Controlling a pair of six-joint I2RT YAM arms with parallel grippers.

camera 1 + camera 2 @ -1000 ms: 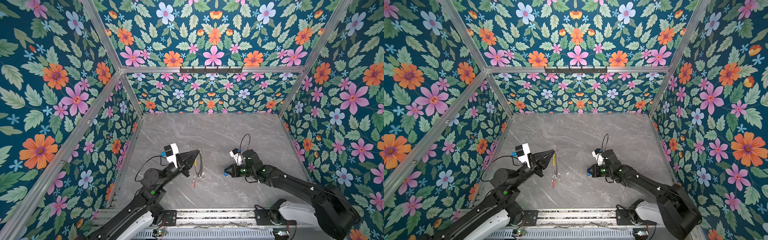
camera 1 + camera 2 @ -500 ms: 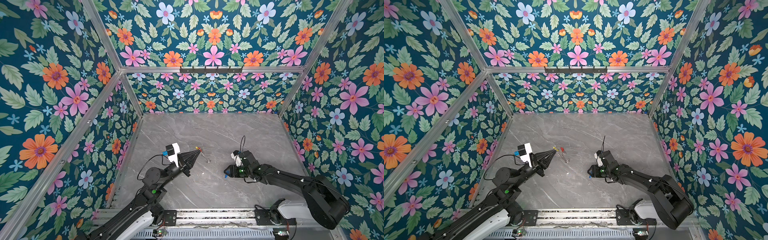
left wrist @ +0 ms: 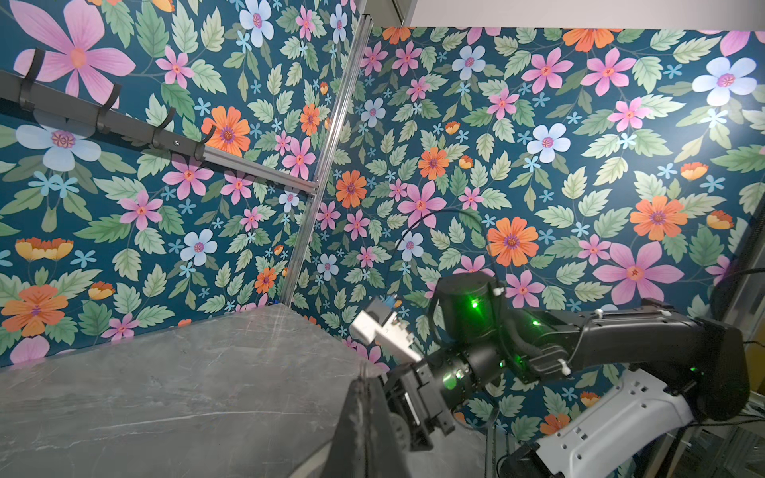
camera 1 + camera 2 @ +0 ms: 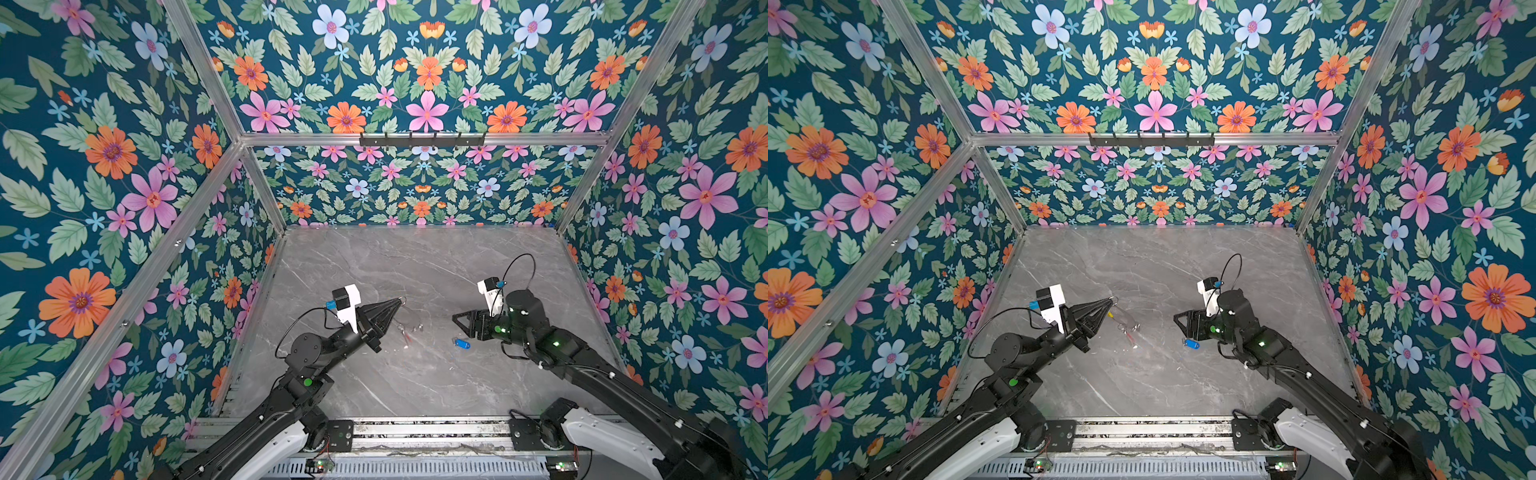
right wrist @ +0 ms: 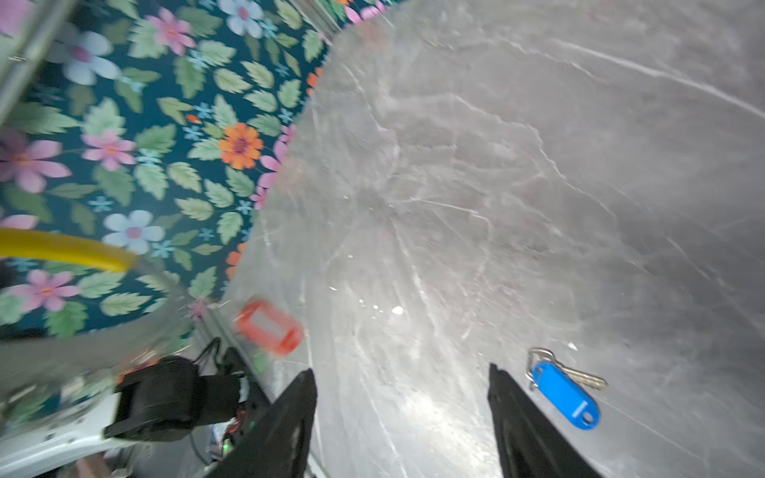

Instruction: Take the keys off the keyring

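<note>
Blue-tagged silvery metal key [image 5: 565,393]: released; lies flat on the grey marble worktop [image 4: 415,257], just beside the right claw [image 5: 400,370].
Right claw: has opened wide, empty.
Large thin grey keyring with yellow arc [image 5: 62,248]: lifted, pinched in the closed left claw [image 4: 399,300].
Red-tagged silvery key [image 5: 269,327]: blurred, hanging at the keyring; judged one removal left.

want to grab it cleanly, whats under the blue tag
The blue tag lies flat on the grey table. Its key and small split ring stick out from beneath it; the tag covers the key's head and part of the ring.
</note>
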